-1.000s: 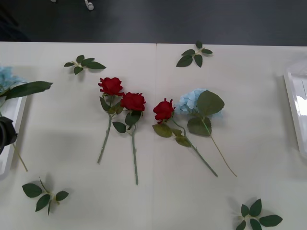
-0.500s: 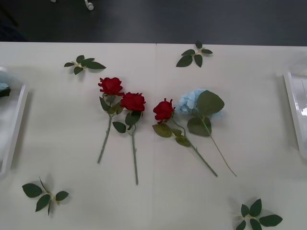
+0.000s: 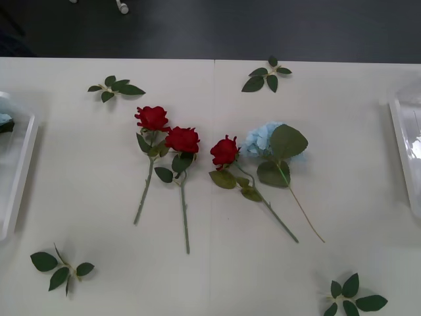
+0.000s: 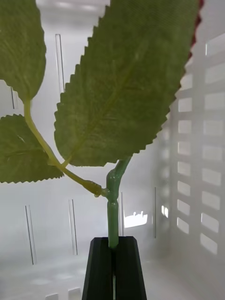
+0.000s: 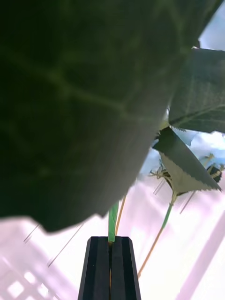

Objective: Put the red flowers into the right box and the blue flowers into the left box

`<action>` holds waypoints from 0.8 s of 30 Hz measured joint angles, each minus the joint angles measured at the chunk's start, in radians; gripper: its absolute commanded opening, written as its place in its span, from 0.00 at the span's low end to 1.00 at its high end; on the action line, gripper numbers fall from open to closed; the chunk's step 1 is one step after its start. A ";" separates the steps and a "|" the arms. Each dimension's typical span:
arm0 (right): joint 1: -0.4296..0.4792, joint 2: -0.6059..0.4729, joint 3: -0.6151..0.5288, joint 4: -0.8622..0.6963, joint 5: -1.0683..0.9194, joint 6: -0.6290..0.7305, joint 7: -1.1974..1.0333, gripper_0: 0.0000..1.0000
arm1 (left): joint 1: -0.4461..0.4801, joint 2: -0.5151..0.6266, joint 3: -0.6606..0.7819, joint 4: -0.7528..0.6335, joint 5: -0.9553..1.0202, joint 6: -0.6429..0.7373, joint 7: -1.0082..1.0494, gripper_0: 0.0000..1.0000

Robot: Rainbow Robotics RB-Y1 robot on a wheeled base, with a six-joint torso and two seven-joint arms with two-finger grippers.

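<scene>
White table (image 3: 99, 164) with a centre seam — dark grey floor (image 3: 263, 29) beyond its far edge.

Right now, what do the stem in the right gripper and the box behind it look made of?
Stem, clamped in the shut right gripper: glossy green moulded plastic, with a knobby joint. Its leaves look like matte fabric, veined and saw-edged, probably printed cloth. The right box: smooth white plastic, slotted wall, slightly translucent.

You are looking at a staged test bench in a lab or office-like room: a plain white table (image 3: 99, 164) made of two joined panels, a dark floor (image 3: 263, 29) beyond its far edge, and a chair caster (image 3: 122, 8) there.
</scene>
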 measured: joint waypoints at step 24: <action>0.000 0.002 -0.034 -0.121 -0.091 0.171 0.000 0.81 | 0.051 0.016 -0.031 -0.037 0.137 -0.019 0.000 1.00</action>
